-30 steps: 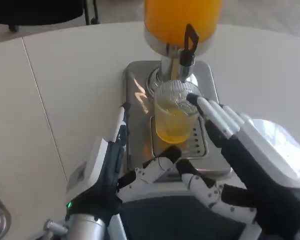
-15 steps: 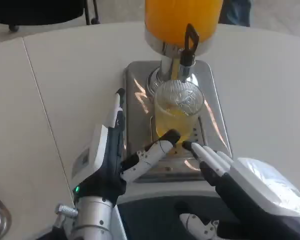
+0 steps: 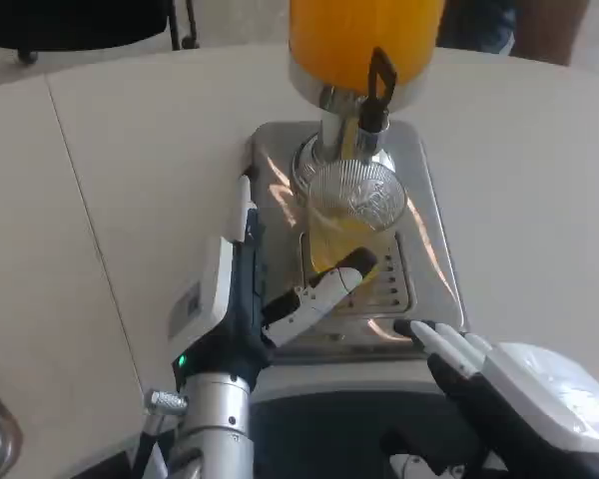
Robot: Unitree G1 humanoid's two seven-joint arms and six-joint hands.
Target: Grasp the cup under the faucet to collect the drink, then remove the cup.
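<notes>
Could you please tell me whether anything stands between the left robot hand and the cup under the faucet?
Nothing visible does. The left robot hand reaches toward the cup on the drip tray, one finger right at its base.

left hand (image 3: 242, 299): white back, black-and-white fingers, green light, silver forearm | right hand (image 3: 499, 389): glossy white back, black underside

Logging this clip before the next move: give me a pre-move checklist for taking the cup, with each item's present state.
1. Cup sits under the faucet: ok.
2. Cup holds yellow drink: ok; partly filled.
3. Left hand grips the cup: not ok; one of its fingers reaches the cup's base, contact cannot tell.
4. Right hand is away from the cup: ok; low, near the tray edge.
5. Faucet has stopped pouring: cannot tell.
</notes>
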